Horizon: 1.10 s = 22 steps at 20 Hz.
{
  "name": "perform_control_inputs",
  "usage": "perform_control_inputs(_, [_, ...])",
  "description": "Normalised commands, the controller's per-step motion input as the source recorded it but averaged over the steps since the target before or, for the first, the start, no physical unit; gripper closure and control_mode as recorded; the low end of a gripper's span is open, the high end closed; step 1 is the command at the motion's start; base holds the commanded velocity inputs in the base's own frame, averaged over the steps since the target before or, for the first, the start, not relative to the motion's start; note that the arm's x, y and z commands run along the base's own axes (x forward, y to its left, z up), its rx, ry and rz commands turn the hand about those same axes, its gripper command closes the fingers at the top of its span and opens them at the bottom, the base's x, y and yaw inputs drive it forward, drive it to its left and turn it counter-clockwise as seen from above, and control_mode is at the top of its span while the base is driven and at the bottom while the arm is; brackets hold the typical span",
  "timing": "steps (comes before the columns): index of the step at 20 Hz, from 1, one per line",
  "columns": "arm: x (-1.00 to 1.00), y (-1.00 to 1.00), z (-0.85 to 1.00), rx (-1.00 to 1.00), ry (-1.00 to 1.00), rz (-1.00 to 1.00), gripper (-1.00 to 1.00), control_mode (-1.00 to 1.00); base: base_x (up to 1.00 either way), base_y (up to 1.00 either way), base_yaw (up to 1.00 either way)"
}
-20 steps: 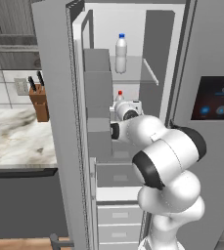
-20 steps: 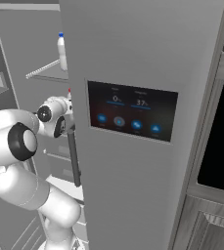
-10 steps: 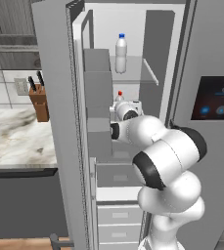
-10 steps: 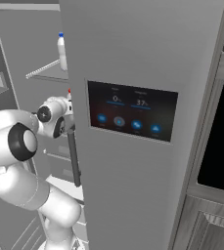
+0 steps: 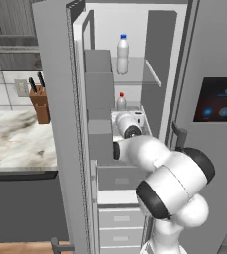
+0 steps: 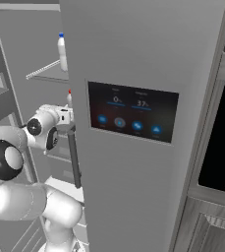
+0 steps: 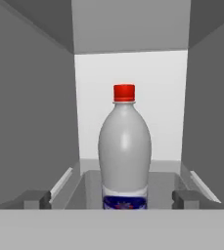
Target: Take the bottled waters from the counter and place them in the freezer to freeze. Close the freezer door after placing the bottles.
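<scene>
The white arm is reaching into the open freezer (image 5: 135, 30), its wrist sitting at the level of a middle shelf, and the gripper (image 7: 112, 199) is standing spread wide: in the hand view the two dark finger tips (image 7: 35, 199) are sitting well apart at either side, with clear space between each of them and the red-capped bottle (image 7: 124, 156). That bottle is standing upright and centred between the fingers, resting on the shelf just ahead of the hand, touched by neither tip, with a blue label band around its base and the white back wall of the compartment behind it. In the left base view the same bottle is showing just its red cap and shoulders above the wrist, while the blue-capped bottle (image 5: 122, 53) is standing upright on the glass shelf above, near the front; in the right base view that upper bottle is peeking out beside the edge of the grey door with the black display panel (image 6: 133, 118). The freezer door (image 5: 55, 124) is hanging wide open at the left, its grey bins facing inward. Beyond it the marble-look counter (image 5: 11, 139) is carrying a brown knife block (image 5: 39, 101) against the tiled wall
</scene>
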Motion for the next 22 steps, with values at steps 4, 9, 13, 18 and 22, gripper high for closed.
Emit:
perform_control_inputs(4, [-0.96, 0.10, 0.01, 0.00, -0.12, -0.02, -1.00, -1.00, 0.00, 0.00, 0.00])
perform_control_inputs(9, [-1.00, 0.00, 0.54, 0.01, -0.16, -0.12, -1.00, -1.00, 0.00, 0.00, 0.00])
perform_control_inputs(13, [-1.00, 0.00, 1.00, 0.07, -0.01, -0.20, -1.00, -1.00, 0.00, 0.00, 0.00])
perform_control_inputs(18, [-1.00, 0.00, 1.00, 0.10, 0.01, -0.19, -1.00, -1.00, 0.00, 0.00, 0.00])
perform_control_inputs(22, [-0.96, 0.00, 1.00, 0.22, 0.14, -0.16, -1.00, -1.00, 0.00, 0.00, 0.00])
